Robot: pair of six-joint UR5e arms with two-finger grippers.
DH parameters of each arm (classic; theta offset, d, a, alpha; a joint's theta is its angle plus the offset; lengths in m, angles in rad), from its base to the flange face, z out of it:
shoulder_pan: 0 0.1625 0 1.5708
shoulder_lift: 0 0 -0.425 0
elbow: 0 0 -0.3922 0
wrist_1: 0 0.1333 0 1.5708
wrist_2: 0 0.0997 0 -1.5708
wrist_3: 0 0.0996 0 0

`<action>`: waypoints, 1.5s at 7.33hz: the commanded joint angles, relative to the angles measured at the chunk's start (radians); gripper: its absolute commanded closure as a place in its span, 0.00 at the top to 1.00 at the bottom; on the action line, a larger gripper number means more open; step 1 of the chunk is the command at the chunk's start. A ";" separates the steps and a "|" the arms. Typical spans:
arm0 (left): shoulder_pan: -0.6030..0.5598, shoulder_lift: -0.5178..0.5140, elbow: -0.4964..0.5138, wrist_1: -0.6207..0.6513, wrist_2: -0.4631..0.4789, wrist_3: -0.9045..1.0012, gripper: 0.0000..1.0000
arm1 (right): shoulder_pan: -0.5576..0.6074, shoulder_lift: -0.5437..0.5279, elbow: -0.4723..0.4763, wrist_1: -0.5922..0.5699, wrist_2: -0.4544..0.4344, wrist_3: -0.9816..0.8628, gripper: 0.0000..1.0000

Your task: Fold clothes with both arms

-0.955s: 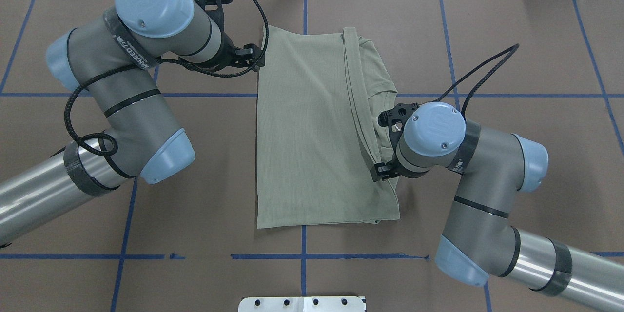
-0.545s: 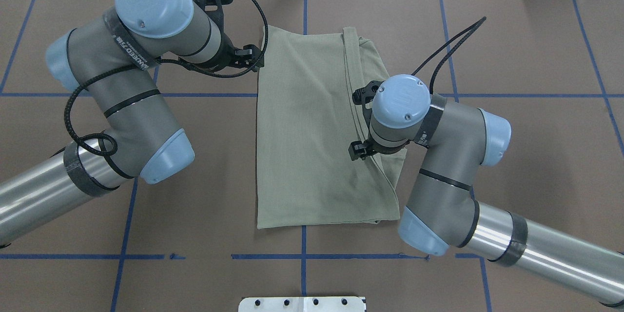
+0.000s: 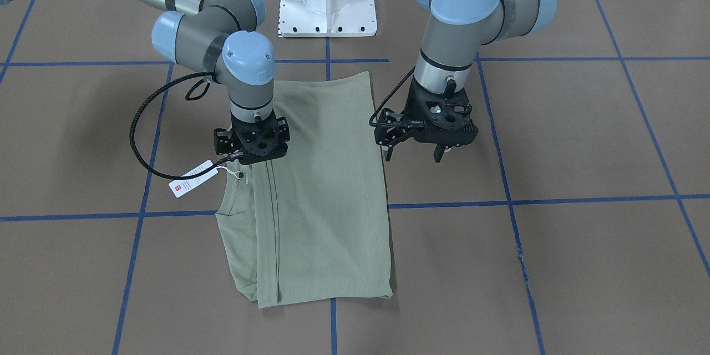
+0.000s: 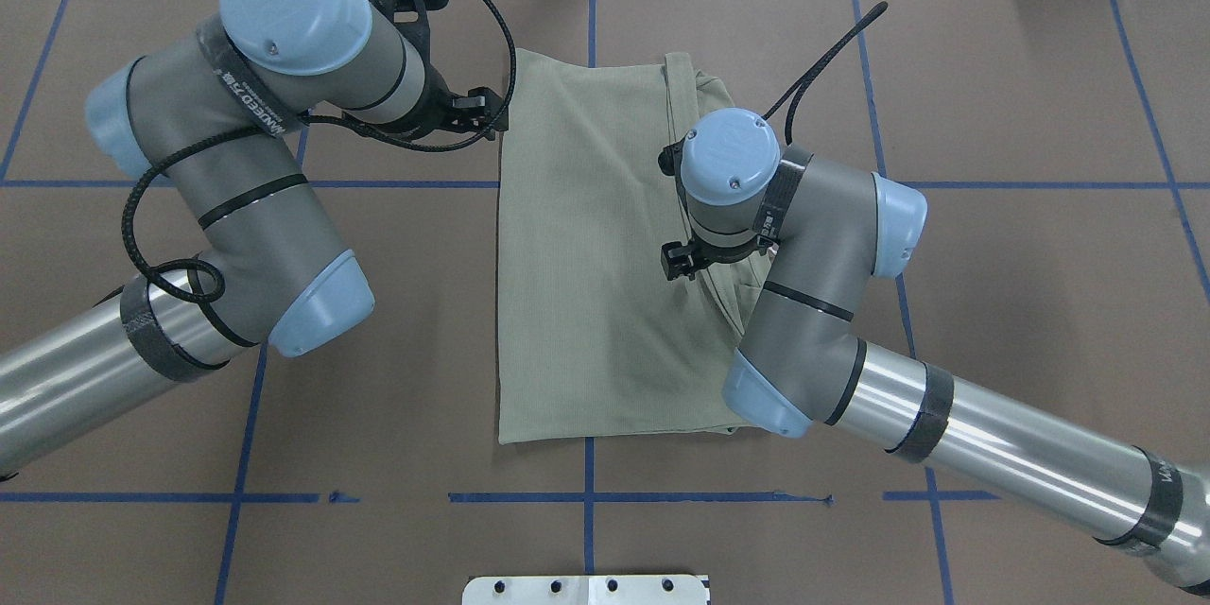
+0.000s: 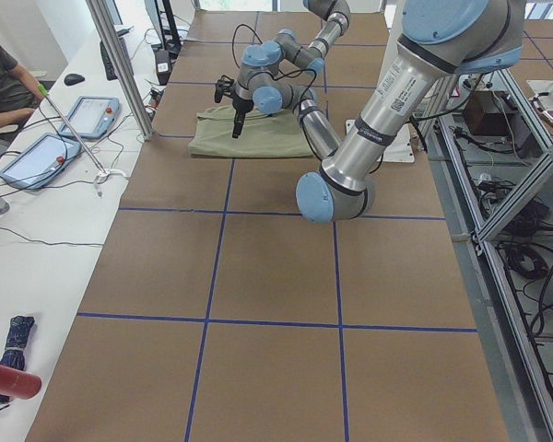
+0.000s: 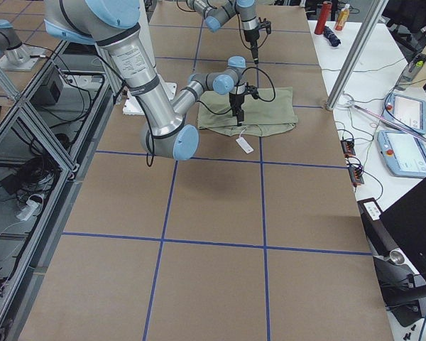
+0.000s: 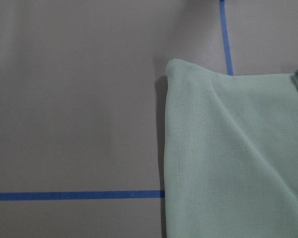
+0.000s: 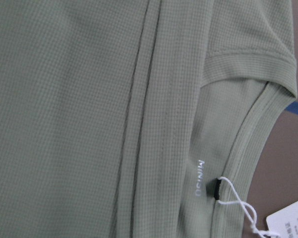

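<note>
Shirt [image 3: 321, 194] is lying flat around the middle of the surface [image 3: 554, 266], already folded crosswise into a broad rectangle. Its collar edge and hang tag [image 3: 193, 178] are sticking out on the robot's right side. Right gripper [image 3: 254, 151] is hovering low over the collar-side fold; it's not pinching cloth. Left gripper [image 3: 413, 154] is hanging just off the opposite long edge, fingers spread, carrying nothing. Looking roughly halfway: the crosswise fold is already done.
</note>
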 commanded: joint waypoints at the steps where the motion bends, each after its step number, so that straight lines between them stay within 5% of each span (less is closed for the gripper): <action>1: 0.000 0.000 0.000 0.000 0.000 0.002 1.00 | 0.001 0.000 -0.020 0.000 0.001 -0.003 1.00; 11: 0.001 -0.009 -0.003 -0.002 0.000 -0.006 1.00 | 0.093 -0.080 -0.022 -0.001 0.011 -0.135 1.00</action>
